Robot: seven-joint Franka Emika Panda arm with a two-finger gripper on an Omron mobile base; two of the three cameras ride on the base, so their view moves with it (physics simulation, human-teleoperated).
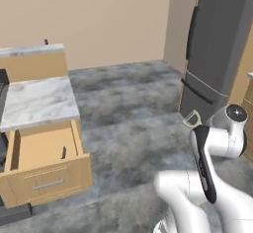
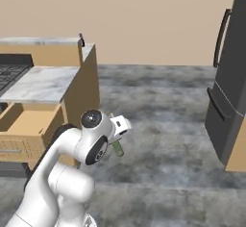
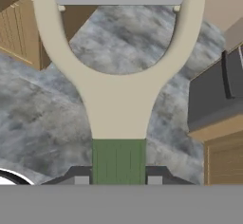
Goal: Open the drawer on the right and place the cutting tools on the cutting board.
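Beige wall (image 1: 108,19), mottled grey floor (image 1: 128,113), marble counter (image 1: 37,101), dark fridge (image 1: 217,44).

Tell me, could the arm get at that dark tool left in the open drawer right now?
Probably not yet. The gripper is shut on the green-handled peeler, out over the floor, away from the drawer. The dark tool lies uncovered in the open box, so the way in looks free once the peeler is put down.

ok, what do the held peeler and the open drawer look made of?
Peeler: matte beige fork and green handle, probably plastic; the grey crossbar blade looks like metal. Drawer: light tan wood by its framed panel front, with a silvery bar handle, likely metal.
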